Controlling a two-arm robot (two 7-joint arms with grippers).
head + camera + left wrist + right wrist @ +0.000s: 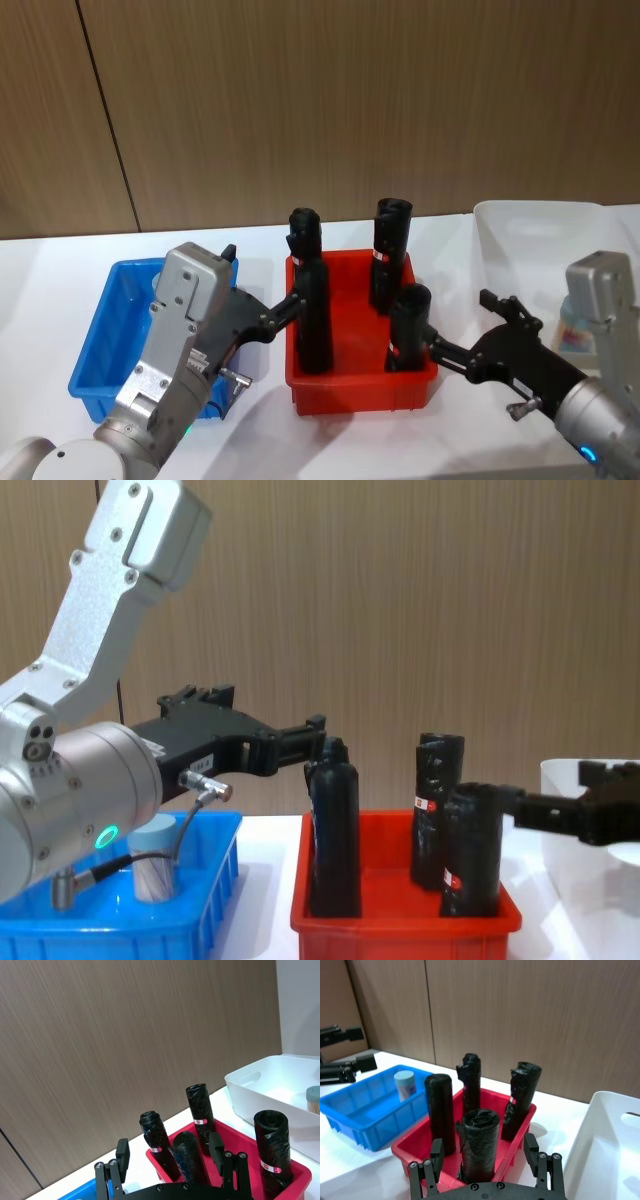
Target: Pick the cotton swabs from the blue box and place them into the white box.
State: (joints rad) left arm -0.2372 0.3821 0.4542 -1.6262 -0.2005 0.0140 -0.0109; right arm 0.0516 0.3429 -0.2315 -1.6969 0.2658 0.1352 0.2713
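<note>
The left gripper [262,300] has its jaws spread apart with nothing between them; it hangs above the right edge of the blue box [105,330], with its fingertips close to the red bin's left wall. In the chest view its fingers [300,738] reach to just beside the top of the nearest black roll [334,825]. The right gripper [462,335] is also open and empty, hovering between the red bin [360,385] and the white box [530,225], with one finger near the red bin's right corner.

One tub of cotton swabs [405,1085] stands upright in the blue box, near its right side. Another tub [313,1100] sits inside the white box on the far right; in the head view it seems to be the pale shape partly hidden behind the right arm.

The red bin sits between the two boxes and holds four black rolls standing on end. All three containers rest on a white table [40,290] in front of a brown wood-panelled wall [300,100].
</note>
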